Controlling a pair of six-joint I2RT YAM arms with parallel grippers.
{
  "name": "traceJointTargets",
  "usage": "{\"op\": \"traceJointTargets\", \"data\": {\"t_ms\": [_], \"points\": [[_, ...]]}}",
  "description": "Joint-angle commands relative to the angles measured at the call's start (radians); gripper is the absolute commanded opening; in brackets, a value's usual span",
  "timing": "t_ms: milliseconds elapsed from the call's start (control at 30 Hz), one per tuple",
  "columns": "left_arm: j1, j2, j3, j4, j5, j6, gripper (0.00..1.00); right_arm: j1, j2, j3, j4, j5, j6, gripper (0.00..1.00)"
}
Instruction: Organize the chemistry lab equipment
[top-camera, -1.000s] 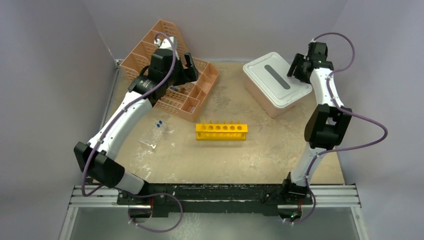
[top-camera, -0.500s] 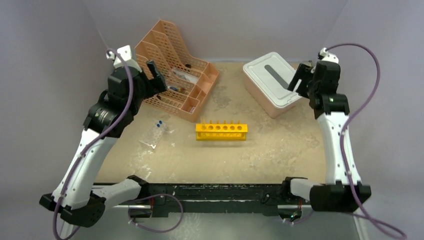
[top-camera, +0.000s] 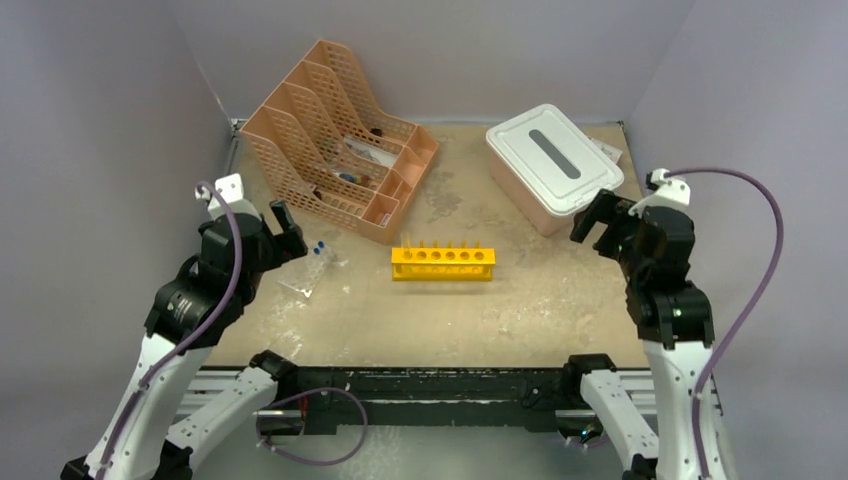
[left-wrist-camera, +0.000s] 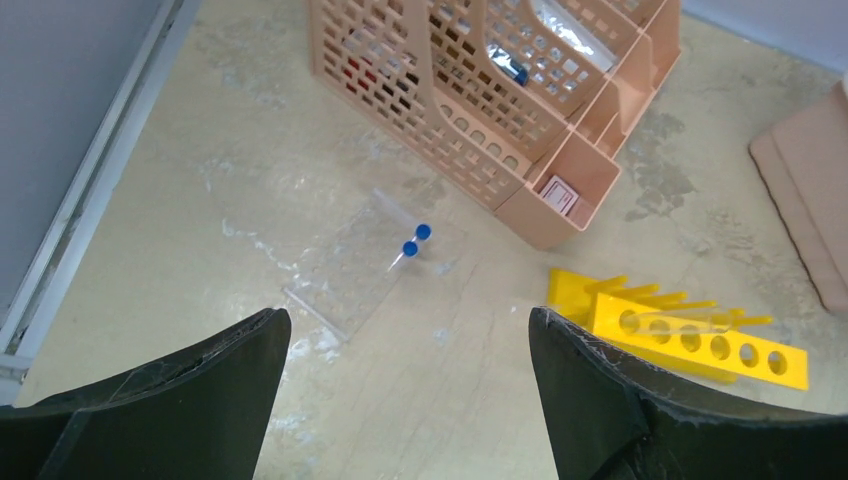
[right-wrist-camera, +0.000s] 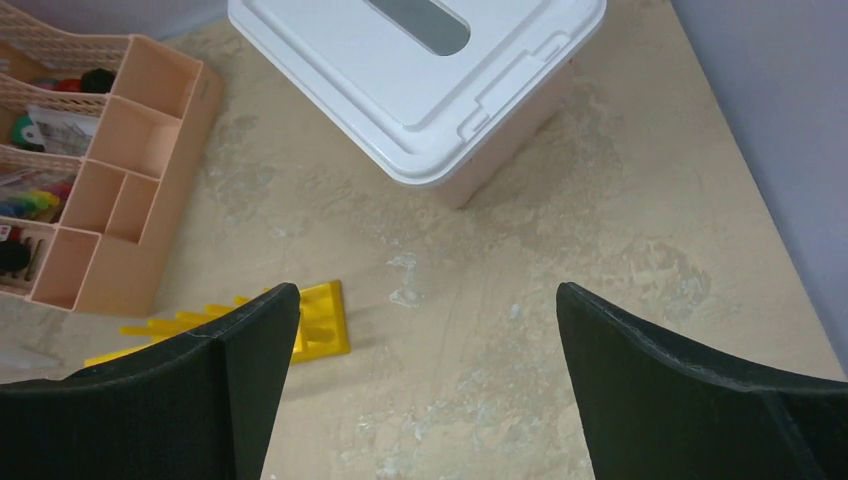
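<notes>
At the left, the left tool (top-camera: 287, 232) hangs above the desk (top-camera: 520, 310) with its jaws spread wide and nothing between them, and just beside it the thin clear blue-capped tubes (top-camera: 318, 247) lie flat on the desk, in front of the peach mesh organizer (top-camera: 340, 150) at the back left. The yellow test-tube rack (top-camera: 442, 263) stands in the middle of the desk, apart from the tubes. To its right the pink tub with a white lid (top-camera: 550, 165) sits at the back, and the right tool (top-camera: 597, 222) hovers near the tub's front corner, its jaws also wide apart and empty.
</notes>
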Motion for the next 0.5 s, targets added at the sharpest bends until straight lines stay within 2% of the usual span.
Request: {"op": "traceJointTargets", "data": {"t_ms": [0, 233, 467], "points": [[0.005, -0.110, -0.050, -0.011, -0.053, -0.043, 0.89, 0.001, -0.100, -0.012, -0.033, 0.038, -0.003, 0.99], [0.005, -0.143, -0.031, -0.085, -0.033, -0.054, 0.90, 0.001, -0.135, 0.060, -0.143, 0.047, -0.010, 0.99], [0.005, -0.209, -0.051, -0.071, 0.021, -0.031, 0.91, 0.001, -0.186, 0.031, -0.140, 0.031, -0.015, 0.99]]}}
